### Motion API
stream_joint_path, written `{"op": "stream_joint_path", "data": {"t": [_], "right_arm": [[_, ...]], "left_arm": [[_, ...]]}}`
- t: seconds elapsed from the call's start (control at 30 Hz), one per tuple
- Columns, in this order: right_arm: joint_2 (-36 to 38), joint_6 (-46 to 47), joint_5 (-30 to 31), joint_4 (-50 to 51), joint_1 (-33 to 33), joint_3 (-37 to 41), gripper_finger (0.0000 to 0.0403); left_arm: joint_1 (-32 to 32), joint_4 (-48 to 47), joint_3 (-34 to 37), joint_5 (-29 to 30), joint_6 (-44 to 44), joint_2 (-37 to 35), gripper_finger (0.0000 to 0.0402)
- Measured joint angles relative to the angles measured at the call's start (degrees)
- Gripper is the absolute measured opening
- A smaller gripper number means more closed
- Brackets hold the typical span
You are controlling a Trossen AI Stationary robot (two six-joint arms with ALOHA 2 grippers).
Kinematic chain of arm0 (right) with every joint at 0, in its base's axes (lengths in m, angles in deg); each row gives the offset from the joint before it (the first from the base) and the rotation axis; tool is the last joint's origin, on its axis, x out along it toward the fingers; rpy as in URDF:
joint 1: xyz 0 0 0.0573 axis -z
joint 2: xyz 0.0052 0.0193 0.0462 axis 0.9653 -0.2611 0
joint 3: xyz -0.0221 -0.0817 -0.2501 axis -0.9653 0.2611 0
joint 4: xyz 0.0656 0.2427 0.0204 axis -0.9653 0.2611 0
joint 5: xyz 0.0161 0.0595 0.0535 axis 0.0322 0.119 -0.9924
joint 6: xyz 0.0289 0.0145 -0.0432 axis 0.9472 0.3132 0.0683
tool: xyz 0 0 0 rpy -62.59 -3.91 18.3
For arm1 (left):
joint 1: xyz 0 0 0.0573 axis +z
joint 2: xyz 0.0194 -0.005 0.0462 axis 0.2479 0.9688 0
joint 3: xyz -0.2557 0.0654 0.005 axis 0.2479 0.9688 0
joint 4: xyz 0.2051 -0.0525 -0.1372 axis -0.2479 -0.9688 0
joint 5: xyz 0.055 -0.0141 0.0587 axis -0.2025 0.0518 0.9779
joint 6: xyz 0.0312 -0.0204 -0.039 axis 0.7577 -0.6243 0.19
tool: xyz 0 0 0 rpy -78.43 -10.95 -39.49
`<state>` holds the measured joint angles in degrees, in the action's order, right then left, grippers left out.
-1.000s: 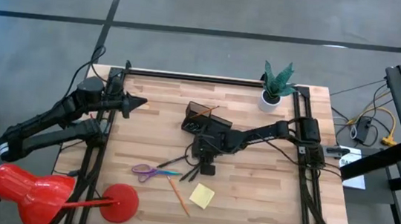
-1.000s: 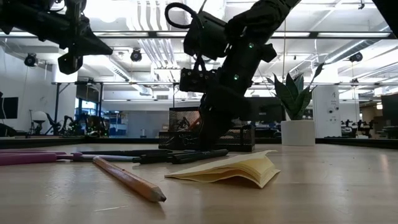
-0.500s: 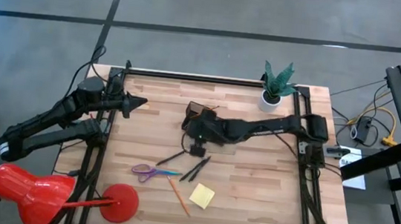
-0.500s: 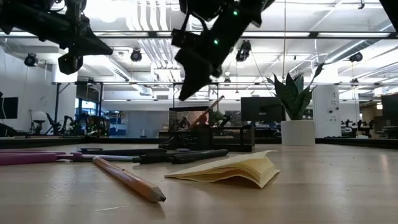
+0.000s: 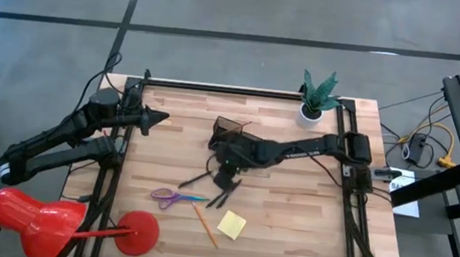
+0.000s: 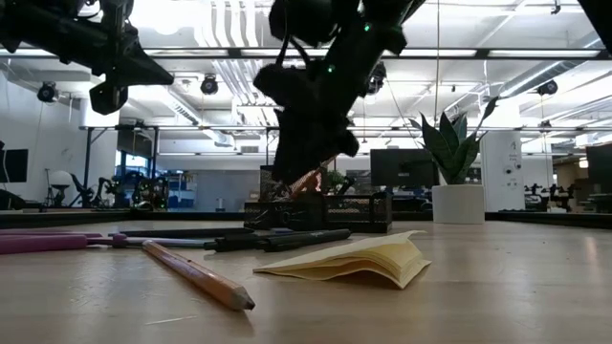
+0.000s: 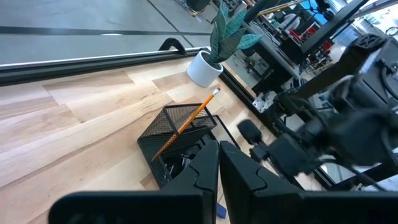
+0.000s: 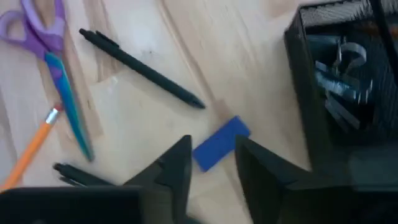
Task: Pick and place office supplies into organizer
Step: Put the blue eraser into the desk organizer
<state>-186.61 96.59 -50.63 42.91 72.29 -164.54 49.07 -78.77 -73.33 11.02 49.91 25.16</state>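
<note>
High view first: the right gripper (image 5: 222,179) is hanging over the middle of the table (image 5: 290,212), just on the near side of the organizer (image 5: 231,135), with its arm stretching in from the right edge. Right wrist view is showing its fingers (image 8: 177,165) spread apart with nothing between them, and a small blue block (image 8: 221,151) is lying on the wood right beneath the gap. Beside it a black pen (image 8: 142,68) is lying at a slant, the purple-handled scissors (image 8: 53,68) are sitting farther out, and an orange pencil (image 8: 31,149) is lying next to the scissor blades. The organizer is standing toward the far middle of the table, with one pencil (image 7: 186,121) leaning up out of its tall section. In the low view a second pencil (image 6: 196,274) and the yellow sticky-note pad (image 6: 359,260) are resting on the near part of the table. The left gripper (image 5: 156,118) is waiting above the far left corner, its fingers (image 7: 202,171) pressed together and empty.
</note>
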Motion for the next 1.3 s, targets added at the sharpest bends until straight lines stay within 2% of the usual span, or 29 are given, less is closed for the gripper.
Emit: {"op": "stream_joint_path", "data": {"t": [0.23,0.37,0.57,0.67,0.83,1.1,1.3], "right_arm": [[-0.13,17.94,10.89,-0.16,-3.16,0.0,0.0189],[-2.03,23.79,11.25,-2.23,-4.09,-0.09,0.0205],[-8.76,31.09,7.93,-3.7,-4.22,-3.28,0.0205],[-11.25,31.97,8.16,2.63,-4.17,-7.93,0.0204],[-14.37,31.48,12.44,17.49,-4.0,-16.37,0.0191],[-19.96,34.92,13.17,22.24,-3.69,-25.38,0.0171],[-24.09,38.35,12.63,32.17,-3.67,-32.16,0.0166]], "left_arm": [[0.0,0.07,0.0,-0.01,-0.54,0.09,0.0],[0.0,0.11,0.0,-0.02,0.54,0.11,0.0],[0.0,0.11,0.0,-1.25,1.32,0.53,0.0],[0.04,0.1,0.0,-3.82,1.41,0.28,0.0],[0.0,0.04,0.0,-7.17,1.45,-0.13,0.0],[0.02,0.04,0.0,-7.54,1.36,-0.28,0.0],[0.0,0.04,0.0,-11.73,0.92,-0.28,0.0]]}}
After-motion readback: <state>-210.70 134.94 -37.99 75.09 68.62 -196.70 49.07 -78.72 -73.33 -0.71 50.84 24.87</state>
